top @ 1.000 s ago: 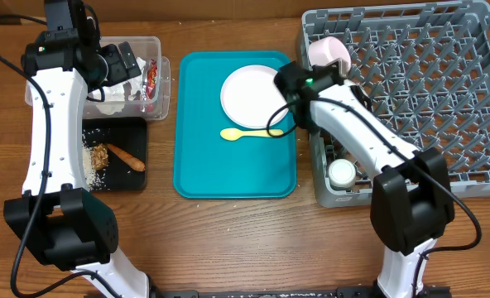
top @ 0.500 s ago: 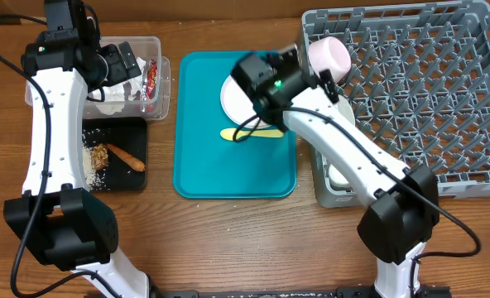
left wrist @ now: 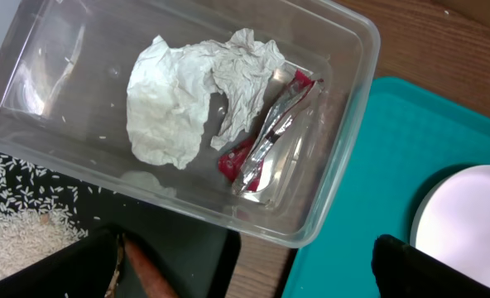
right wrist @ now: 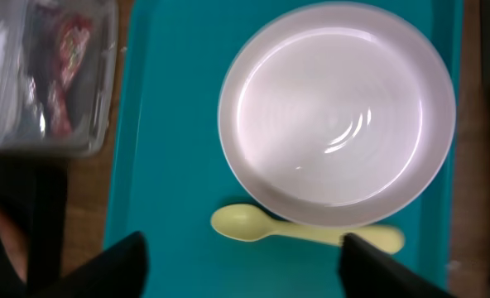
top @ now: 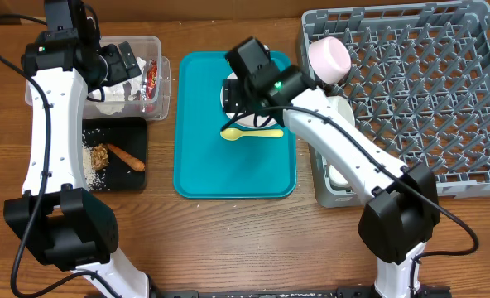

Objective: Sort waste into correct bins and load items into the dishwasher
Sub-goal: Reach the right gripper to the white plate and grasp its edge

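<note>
Nearest the arm bases, on the left: shallow black tray [top: 125,132] on the table [top: 245,240], holding white rice [top: 88,170], a brown crumbly lump [top: 101,156] and an orange-brown stick [top: 127,156]. On the right, equally near: small white cup [top: 338,175] in the near corner of the grey rack [top: 427,91], half hidden by the right arm. Further in, on the teal tray [top: 228,178]: yellow spoon [right wrist: 303,232] lying crosswise, against the near edge of the pale plate [right wrist: 336,112]. Above them, right claw [right wrist: 245,257], fingers spread apart, gripping nothing; spoon across the gap between them, plate just beyond. Farther still, left claw [left wrist: 241,257], wide apart and empty, hanging by the near wall of the clear tub [left wrist: 344,165]; inside, crumpled white paper [left wrist: 187,91] and red foil wrapper [left wrist: 266,136], touching. Farthest, pink bowl [top: 329,56] among the pegs at the rack's far left corner.
</note>
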You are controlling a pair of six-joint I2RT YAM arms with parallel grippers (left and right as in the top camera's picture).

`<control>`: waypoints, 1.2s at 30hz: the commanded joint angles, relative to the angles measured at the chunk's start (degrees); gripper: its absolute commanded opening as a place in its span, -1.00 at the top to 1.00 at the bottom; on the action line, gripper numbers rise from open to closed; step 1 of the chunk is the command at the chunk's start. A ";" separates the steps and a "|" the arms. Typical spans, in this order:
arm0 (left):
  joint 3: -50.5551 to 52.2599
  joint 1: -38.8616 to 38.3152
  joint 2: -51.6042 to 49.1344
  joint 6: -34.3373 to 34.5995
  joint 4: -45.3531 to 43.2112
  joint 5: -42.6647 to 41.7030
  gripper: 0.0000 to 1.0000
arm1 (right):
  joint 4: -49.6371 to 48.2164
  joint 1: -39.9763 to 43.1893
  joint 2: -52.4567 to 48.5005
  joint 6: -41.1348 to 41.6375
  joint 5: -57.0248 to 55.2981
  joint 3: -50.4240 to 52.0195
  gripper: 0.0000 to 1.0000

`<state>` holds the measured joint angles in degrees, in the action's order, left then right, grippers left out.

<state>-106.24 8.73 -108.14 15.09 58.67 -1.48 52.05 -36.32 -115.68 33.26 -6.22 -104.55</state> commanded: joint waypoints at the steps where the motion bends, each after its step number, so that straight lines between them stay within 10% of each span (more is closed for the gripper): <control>1: -1.18 -0.17 -0.13 0.79 -0.22 0.00 -0.99 | -1.88 1.16 -0.55 16.70 -3.39 5.88 -0.23; 26: -1.18 -0.17 -0.13 0.79 -0.20 0.00 -1.00 | -6.62 6.56 -10.32 24.33 -2.73 10.36 0.21; 36: -1.18 -0.17 -0.13 0.79 -0.22 0.00 -1.00 | -7.19 7.15 -12.39 25.49 -2.12 10.34 0.77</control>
<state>-106.24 8.73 -108.14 15.09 58.67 -1.45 44.97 -29.61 -126.72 58.39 -8.54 -94.39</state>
